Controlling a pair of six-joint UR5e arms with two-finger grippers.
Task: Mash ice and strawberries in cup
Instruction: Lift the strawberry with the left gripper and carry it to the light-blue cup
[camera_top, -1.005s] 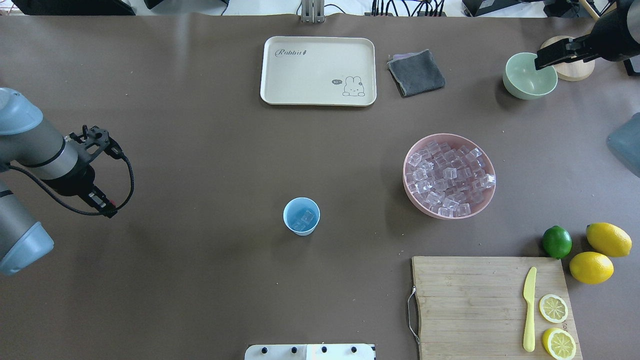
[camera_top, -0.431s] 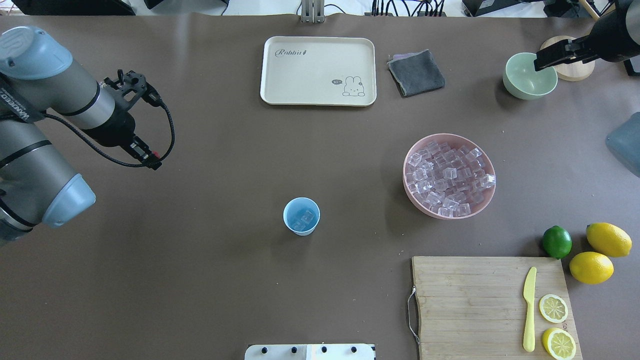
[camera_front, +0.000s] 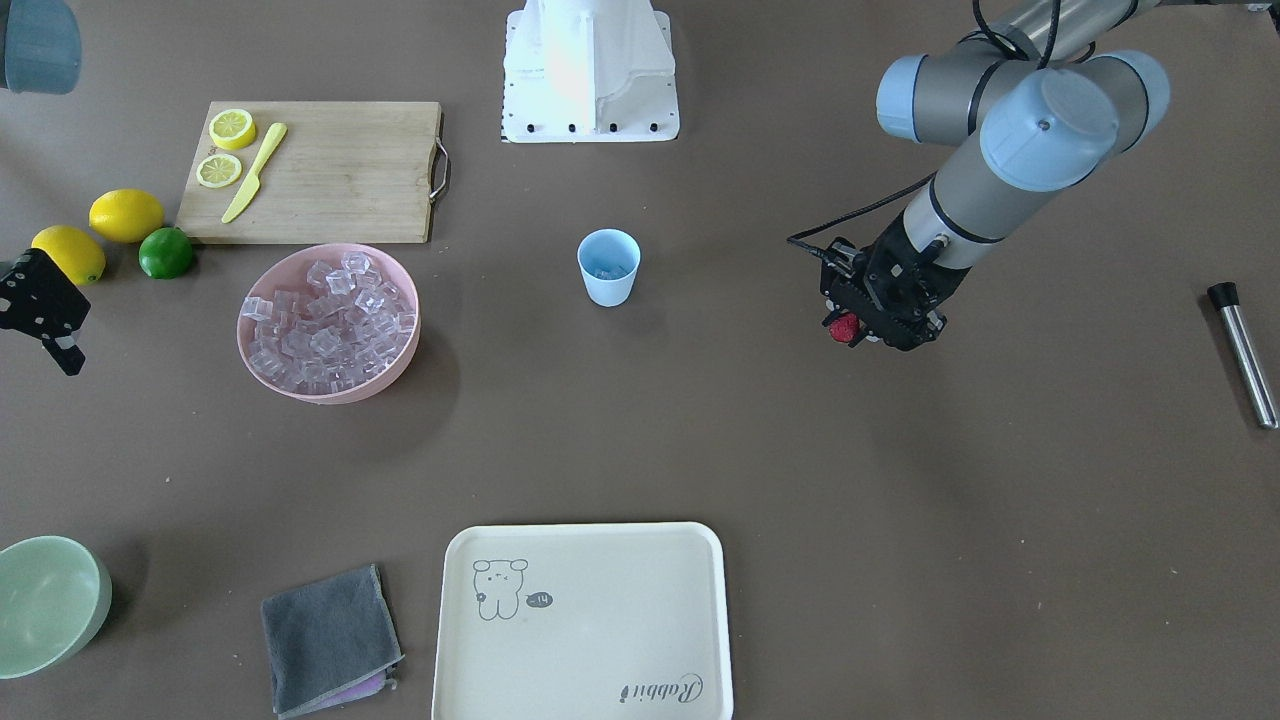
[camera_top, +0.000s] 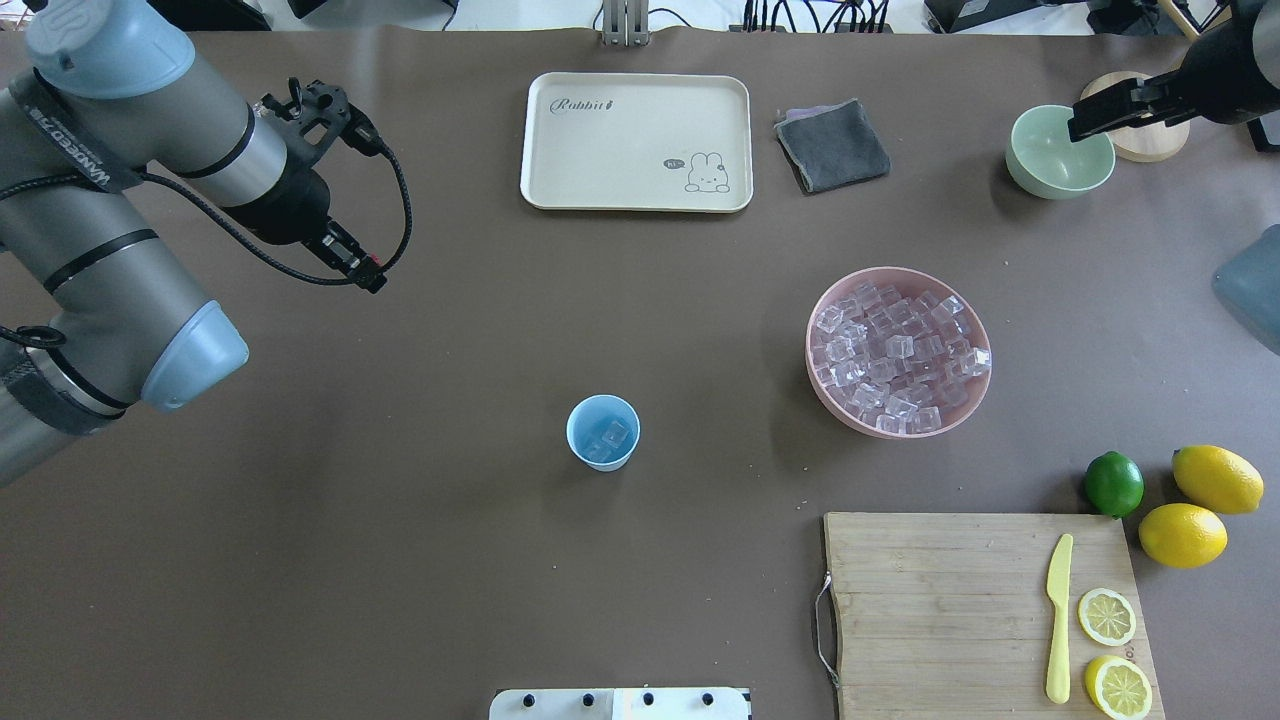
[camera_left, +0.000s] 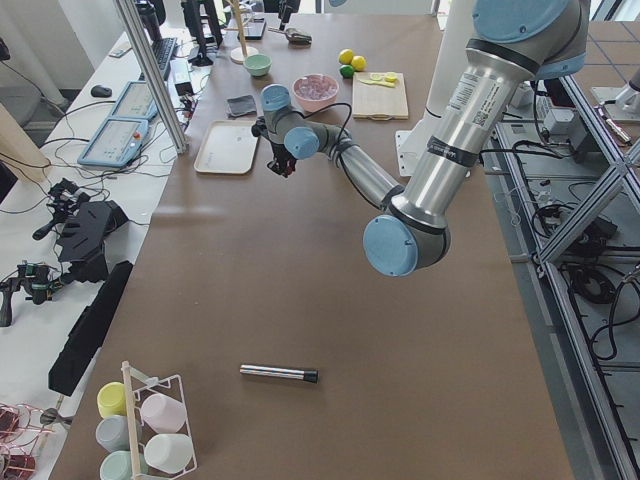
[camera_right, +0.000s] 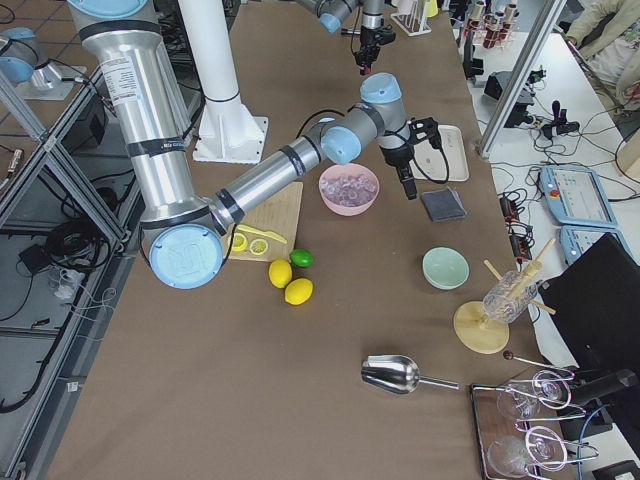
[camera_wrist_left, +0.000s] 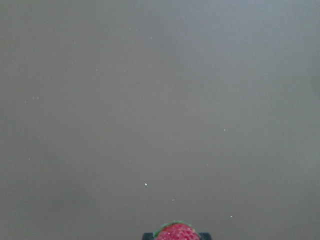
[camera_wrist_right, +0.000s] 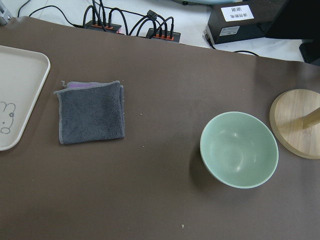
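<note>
The light blue cup (camera_top: 603, 432) (camera_front: 608, 265) stands upright mid-table with a few ice (camera_top: 608, 437) cubes inside. My left gripper (camera_top: 370, 270) (camera_front: 850, 330) hangs above bare table, far to the cup's left and beyond it. It is shut on a red strawberry (camera_front: 845, 328) (camera_wrist_left: 177, 233), which peeks out between the fingertips in the left wrist view. More ice (camera_top: 898, 352) fills the pink bowl (camera_top: 820, 385). At the far right my right gripper (camera_top: 1078, 122) (camera_front: 60, 345) hovers open over bare table short of a pale green bowl (camera_top: 1050, 170) (camera_wrist_right: 239, 149), holding nothing.
A cream tray (camera_top: 636, 140) and a grey cloth (camera_top: 832, 146) lie at the far side. A cutting board (camera_top: 940, 610) with a yellow knife (camera_top: 1058, 620) and lemon slices sits near right, beside a lime (camera_top: 1113, 483) and lemons. A steel rod (camera_front: 1243, 355) lies far left.
My left arm has swung away from the robot and to the right, carrying the strawberry. The right arm, cup and bowls have not moved.
</note>
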